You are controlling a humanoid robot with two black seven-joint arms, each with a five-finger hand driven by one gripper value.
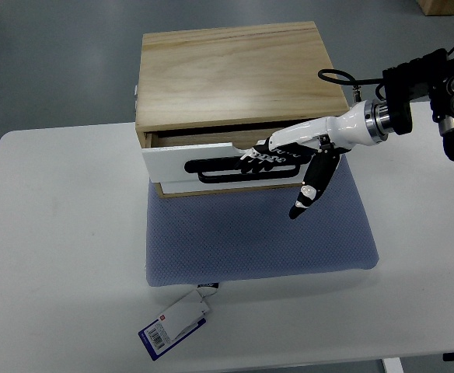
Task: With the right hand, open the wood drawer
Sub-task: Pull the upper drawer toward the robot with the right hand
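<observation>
The right robot hand (pixel 289 155) hooks its fingers (pixel 267 156) into the slot handle of the drawer (pixel 211 163), which sits slightly out of the wooden box (pixel 235 74), its handle running left-right.

White right hand (pixel 289 151), black fingertips (pixel 301 206), black wrist, looped cable.

Bright, even light from overhead fills the view, and the white surface (pixel 64 233) looks nearly washed out though without hard glare. Shadows are soft and short: a faint dark patch lies on the blue mat (pixel 258 233) below the right hand (pixel 301 159), and the recess above the drawer front (pixel 211 159) is dim. Focus is sharp throughout, with little visible bending at the edges.
</observation>
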